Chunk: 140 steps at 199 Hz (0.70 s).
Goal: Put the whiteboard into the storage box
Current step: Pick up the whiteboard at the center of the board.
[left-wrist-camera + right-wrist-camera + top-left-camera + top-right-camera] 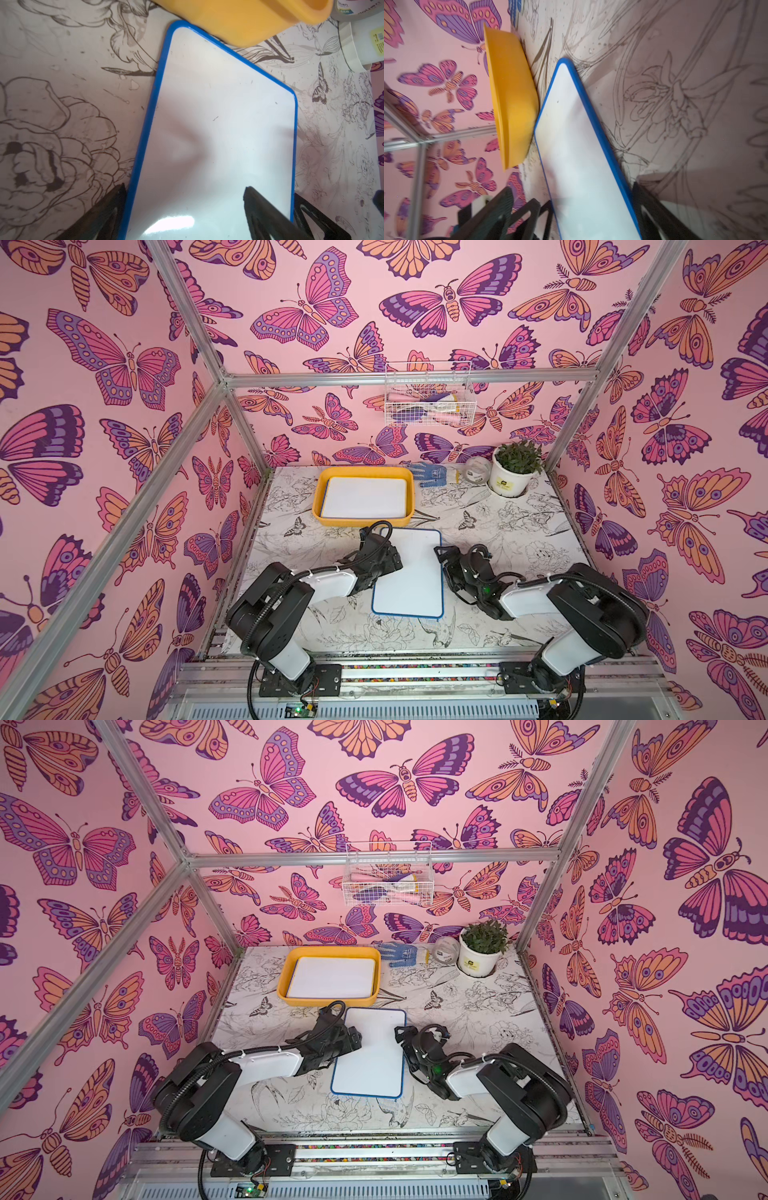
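Top views both show the storage box [365, 522] beyond both sets of jaws, already holding white boards [363, 497]. Its near wall stands just past the far end of the whiteboard [411, 572], which lies flat on the table [519, 531]. Farther beyond the right gripper [440, 553] are a blue glove [430, 473], a tape roll [476, 470] and a potted plant [513, 468]. A wire basket [428, 398] hangs on the back wall.

The left wrist view shows how the left gripper [185, 187] stands. Its jaws are released and spread wide, one finger over the white face and the other outside the blue frame. The right wrist view shows the right jaws parted too, straddling the board's opposite long edge and clamping nothing. The whiteboard lies between the two grippers.
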Available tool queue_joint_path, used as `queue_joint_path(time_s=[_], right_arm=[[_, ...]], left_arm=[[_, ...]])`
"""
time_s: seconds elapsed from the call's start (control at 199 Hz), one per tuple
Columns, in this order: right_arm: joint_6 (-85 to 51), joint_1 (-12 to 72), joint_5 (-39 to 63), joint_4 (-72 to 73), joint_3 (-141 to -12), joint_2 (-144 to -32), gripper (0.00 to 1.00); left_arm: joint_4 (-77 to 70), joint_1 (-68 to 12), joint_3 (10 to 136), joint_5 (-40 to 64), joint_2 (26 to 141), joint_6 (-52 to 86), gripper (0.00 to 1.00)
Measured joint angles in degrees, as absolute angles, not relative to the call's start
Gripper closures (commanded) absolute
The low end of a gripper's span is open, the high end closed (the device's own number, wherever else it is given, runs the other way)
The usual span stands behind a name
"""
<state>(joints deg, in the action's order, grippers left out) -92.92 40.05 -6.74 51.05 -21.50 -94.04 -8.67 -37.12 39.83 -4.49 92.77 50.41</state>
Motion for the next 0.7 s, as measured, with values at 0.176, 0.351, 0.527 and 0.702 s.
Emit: queue_joint_path(time_s=[0.176, 0.351, 0.527, 0.702], right_arm=[[-101.1, 41.9, 2.8, 64.6, -18.2, -99.2, 0.12], [-101.9, 42.2, 6.9, 65.2, -17.5, -99.0, 0.12], [-98.7, 42.1, 7.0, 57.8, -17.5, -94.2, 0.14], [-94.4, 42.0, 3.9, 46.2, -17.3, -84.1, 0.17]], left_arm=[[-11.7, -37.5, 39.4, -4.3, 93.2, 50.3, 0.1], [-14.0, -37.5, 38.3, -3.6, 93.0, 50.5, 0.1], [-15.2, -37.5, 37.5, -1.1, 92.6, 51.4, 0.1], [-15.2, -38.0, 37.1, 2.9, 91.9, 52.4, 0.1]])
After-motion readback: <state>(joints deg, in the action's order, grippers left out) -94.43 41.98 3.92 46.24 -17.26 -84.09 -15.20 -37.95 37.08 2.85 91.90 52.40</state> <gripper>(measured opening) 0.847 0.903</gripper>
